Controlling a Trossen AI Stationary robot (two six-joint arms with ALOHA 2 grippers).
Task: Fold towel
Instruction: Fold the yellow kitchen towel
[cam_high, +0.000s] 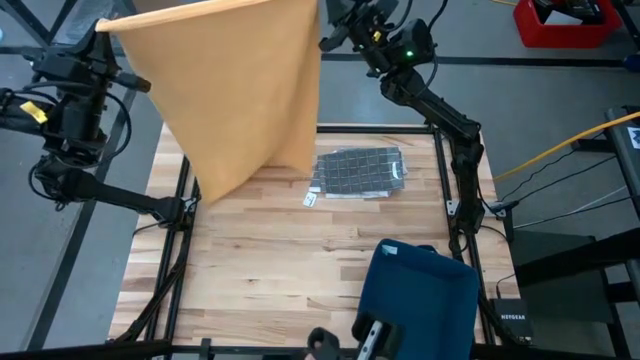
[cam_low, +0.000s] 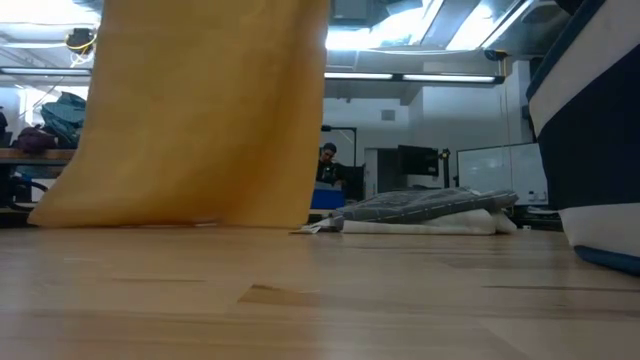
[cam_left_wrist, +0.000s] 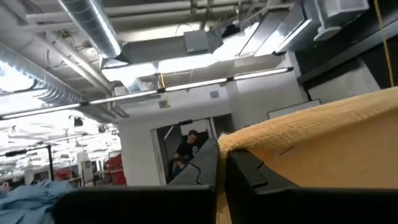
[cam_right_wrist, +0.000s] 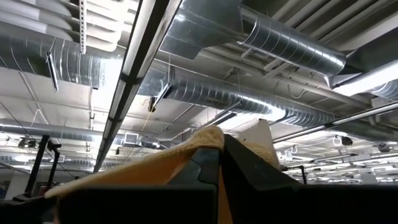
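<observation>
The left gripper (cam_high: 103, 27) is raised high over the far left of the worktop (cam_high: 300, 260), its fingers (cam_left_wrist: 205, 168) closed on one top corner of the yellow towel (cam_high: 235, 90). The towel hangs stretched between both arms as a broad sheet; in the low view its bottom edge rests on the wood at the far side, and the sheet hides much of the room behind it. Just right of the towel's lower edge, at the middle back of the worktop, lies a folded grey checked cloth (cam_high: 358, 171) with a small white tag (cam_high: 311, 199) beside it on the wood. Behind the cloth, in the low view, a person (cam_low: 328, 163) sits well off in the room. The right gripper (cam_high: 325, 40) is also raised, fingers (cam_right_wrist: 208, 165) clamped on the towel's other top corner. At the near right stands a dark blue bin-like thing (cam_high: 420, 300) with white bands on its outer sides; what it holds cannot be seen. A red crate (cam_high: 560, 22) sits on the floor beyond the worktop's far right.
</observation>
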